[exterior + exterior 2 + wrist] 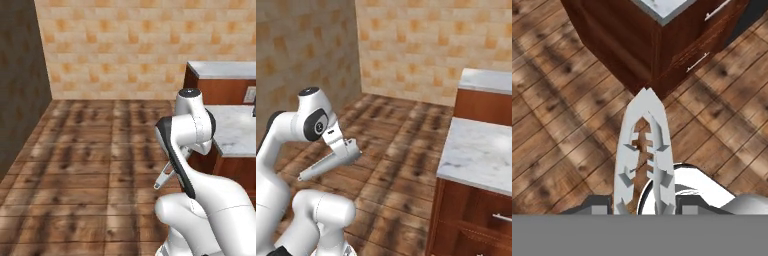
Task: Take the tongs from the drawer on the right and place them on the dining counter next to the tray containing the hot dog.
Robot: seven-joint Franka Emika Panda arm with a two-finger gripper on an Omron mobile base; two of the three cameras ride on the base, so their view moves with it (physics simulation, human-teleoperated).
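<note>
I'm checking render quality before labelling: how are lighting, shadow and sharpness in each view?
Left base view: soft, even light, floor boards slightly blurred, no glare. Right base view: the marble worktop has a pale sheen; the cabinet front below is dark. Hand view: the tongs in the end effector are crisp, with dark wood-grain bands across the floor.
</note>
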